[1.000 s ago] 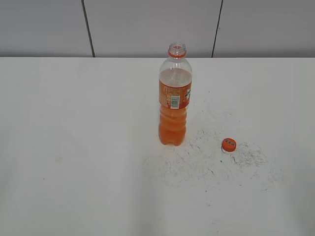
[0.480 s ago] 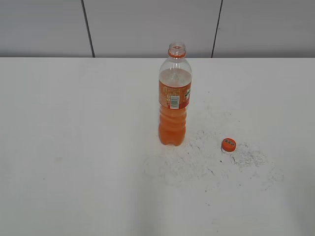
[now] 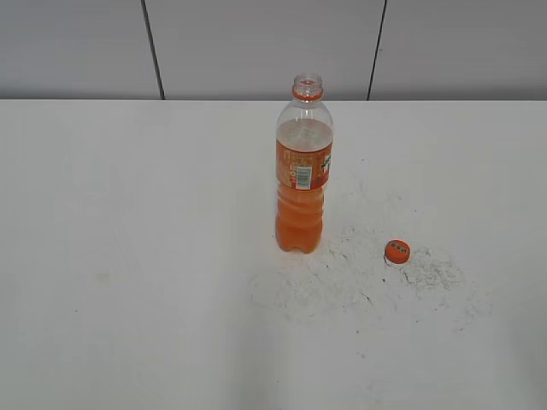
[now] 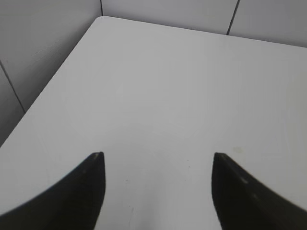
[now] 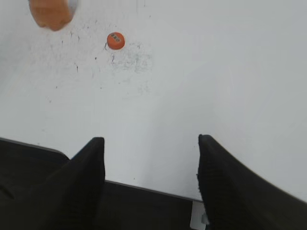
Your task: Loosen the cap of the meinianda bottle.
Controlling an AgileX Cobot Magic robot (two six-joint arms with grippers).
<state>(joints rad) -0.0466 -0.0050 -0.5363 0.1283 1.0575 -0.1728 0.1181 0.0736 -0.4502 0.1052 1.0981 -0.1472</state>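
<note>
The meinianda bottle (image 3: 302, 166) stands upright on the white table (image 3: 128, 256) with its mouth uncovered; the cap (image 3: 397, 251) lies flat on the table, apart from it. The exterior view shows no arm. In the right wrist view, the right gripper (image 5: 151, 143) is wide open and empty, with the cap (image 5: 115, 40) far ahead to its left. The left gripper (image 4: 158, 158), also spread and empty, sees only bare table.

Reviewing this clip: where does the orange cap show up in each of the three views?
Exterior view: the cap lies on the table, lower right of the meinianda bottle, apart from it.
Left wrist view: not in it; only bare table.
Right wrist view: the cap sits upper left, right of the bottle's base.
Shared landmark: the dark scuff marks around the cap.
</note>
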